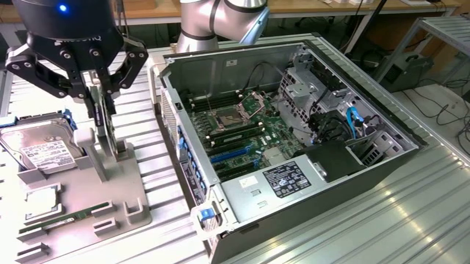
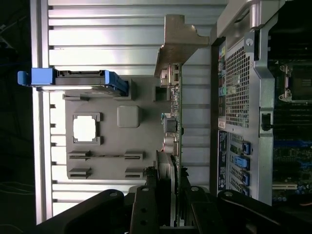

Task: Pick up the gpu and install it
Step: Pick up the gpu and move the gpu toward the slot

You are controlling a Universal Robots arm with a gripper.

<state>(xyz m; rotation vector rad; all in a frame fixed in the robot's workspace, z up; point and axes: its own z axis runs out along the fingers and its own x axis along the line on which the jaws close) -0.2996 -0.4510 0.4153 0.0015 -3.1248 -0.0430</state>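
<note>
"Silver ribbed metal: the table (image 1: 397,220), which bears every item. What ranks second?" asks the student.

"The open computer case (image 1: 382,159), lying on its side at the exterior view's right, with its motherboard (image 1: 250,137) exposed," replies the tutor. "Beside it, at the exterior view's left, lies the grey holder tray (image 1: 136,203)."

"And above the tray?"

"The black gripper (image 1: 103,118), pointing straight down. Its fingers (image 2: 144,209) are clamped on the gpu (image 2: 176,122), one on each face."

"Where does the gpu stand?"

"Upright on edge at the tray's slotted posts, between the hard drive (image 1: 41,148) and the case, with a silver bracket (image 2: 181,41) at one end. Whether its lower edge sits in the slot cannot be told."

"Smaller items?"

"A RAM stick (image 1: 66,217) lying in the tray's near slots, and a square chip (image 1: 41,199) beside it."
</note>
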